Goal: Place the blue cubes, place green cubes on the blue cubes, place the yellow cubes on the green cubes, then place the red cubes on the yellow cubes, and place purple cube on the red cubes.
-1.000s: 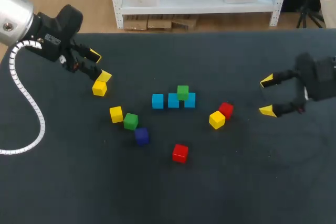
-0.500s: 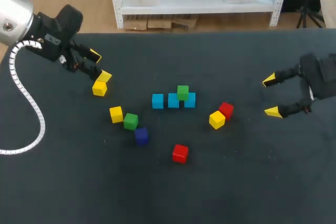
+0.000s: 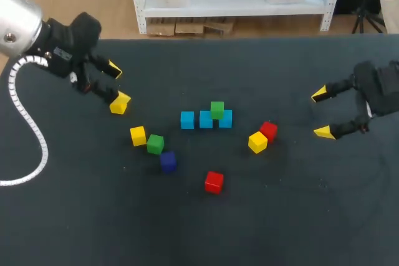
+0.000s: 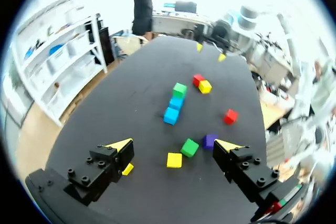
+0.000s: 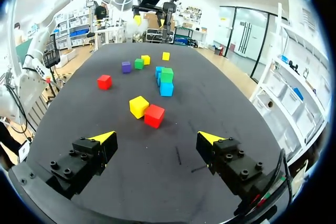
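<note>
Blue cubes (image 3: 206, 119) sat in a row of three near the middle of the table (image 3: 280, 216), with a green cube (image 3: 217, 109) stacked toward the row's right end. To their left lay a yellow cube (image 3: 138, 135), a second green cube (image 3: 155, 144) and the purple cube (image 3: 168, 161). A red cube (image 3: 214, 182) lay alone, and to the right another yellow cube (image 3: 257, 142) touched a second red cube (image 3: 269, 131). The left gripper (image 3: 116, 83) had its jaws spread, with a third yellow cube (image 3: 118, 104) just beside one finger, outside the gap. The right gripper (image 3: 322, 113) hovered well apart from the cubes, jaws wide
</note>
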You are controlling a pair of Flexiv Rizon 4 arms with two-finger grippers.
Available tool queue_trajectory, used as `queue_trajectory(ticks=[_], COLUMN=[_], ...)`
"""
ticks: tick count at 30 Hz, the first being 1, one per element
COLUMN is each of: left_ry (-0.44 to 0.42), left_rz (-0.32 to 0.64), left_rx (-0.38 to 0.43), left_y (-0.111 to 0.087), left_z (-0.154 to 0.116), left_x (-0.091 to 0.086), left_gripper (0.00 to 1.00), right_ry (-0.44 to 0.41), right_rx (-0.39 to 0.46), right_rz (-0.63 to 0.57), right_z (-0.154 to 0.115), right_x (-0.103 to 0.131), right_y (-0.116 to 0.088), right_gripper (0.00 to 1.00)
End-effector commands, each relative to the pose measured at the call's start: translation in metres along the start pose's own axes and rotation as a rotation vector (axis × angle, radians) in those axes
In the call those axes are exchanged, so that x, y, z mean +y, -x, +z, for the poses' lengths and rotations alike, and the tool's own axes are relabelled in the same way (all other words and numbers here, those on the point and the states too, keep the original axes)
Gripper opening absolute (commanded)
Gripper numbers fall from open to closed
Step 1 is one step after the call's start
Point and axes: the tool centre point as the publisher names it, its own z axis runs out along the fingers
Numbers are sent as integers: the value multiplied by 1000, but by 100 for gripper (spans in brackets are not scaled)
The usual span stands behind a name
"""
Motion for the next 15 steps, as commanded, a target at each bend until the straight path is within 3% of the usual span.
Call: queue_trajectory(ticks=[1,9,15], left_ry=[-28,-135,-190], left_rz=[172,437,545], left_rx=[122,319,442], left_y=[0,-1,-9], left_z=[6,34,63], left_x=[-7,-22,-36], left_gripper=[100,100,100], right_ry=[-1,-1,-1], right_rx=[-1,-1,-1], right_rz=[0,0,0], right_z=[0,0,0], right_x=[0,0,0], right_y=[0,0,0], right_gripper=[100,100,100])
